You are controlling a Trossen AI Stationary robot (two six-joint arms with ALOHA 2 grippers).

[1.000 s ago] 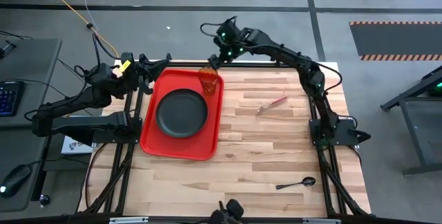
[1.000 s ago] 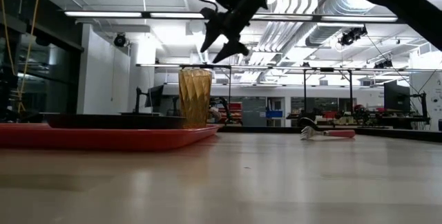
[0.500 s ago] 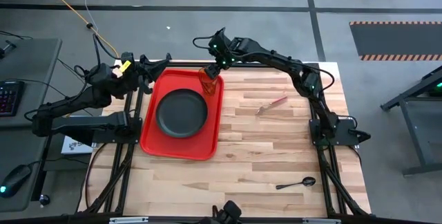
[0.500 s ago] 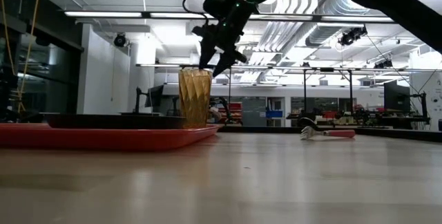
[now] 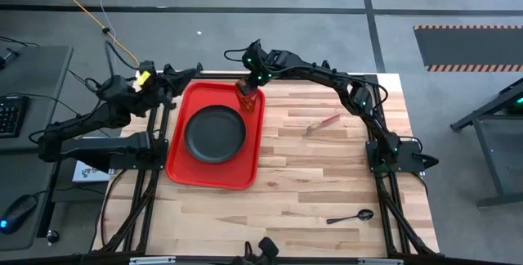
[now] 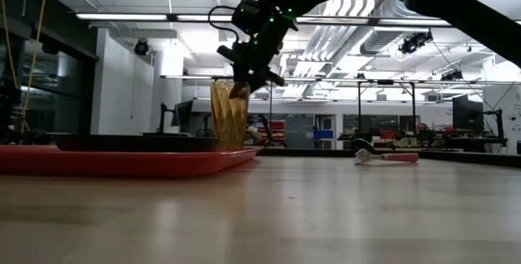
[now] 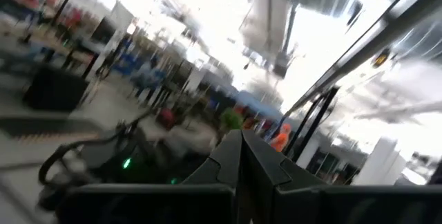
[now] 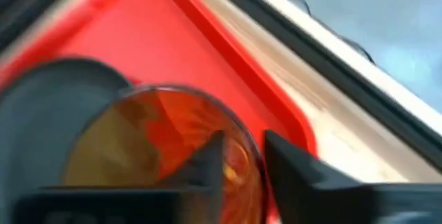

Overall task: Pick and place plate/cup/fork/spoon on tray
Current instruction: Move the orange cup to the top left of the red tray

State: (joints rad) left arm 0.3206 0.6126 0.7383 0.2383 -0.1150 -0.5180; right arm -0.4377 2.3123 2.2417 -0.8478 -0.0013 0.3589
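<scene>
since a second ago the right pincer [image 6: 242, 83] has dropped from well above the cup [image 6: 229, 115] down onto its rim; its fingers [image 8: 207, 158] have narrowed from wide, one inside the mouth and one outside the wall, so they straddle the rim on the side nearest the tray corner; whether they press the glass firmly i cannot tell; the cup stands upright on the red tray [image 5: 181, 167], in the far corner nearest the middle of the bench [image 5: 319, 175], just beside the plate [image 5: 214, 132]; the plate lies flat in the middle of the tray and fills most of its width; the fork [image 5: 322, 123] lies on the bare wood to the right of the tray, well apart from it; the spoon [image 5: 351, 216] lies near the front right corner of the bench, far from everything else; the left pincer [image 5: 174, 77] waits off the bench beyond the tray's far left corner, its fingers pressed together and empty; nothing else has shifted; plate, fork and spoon lie where they were.
</scene>
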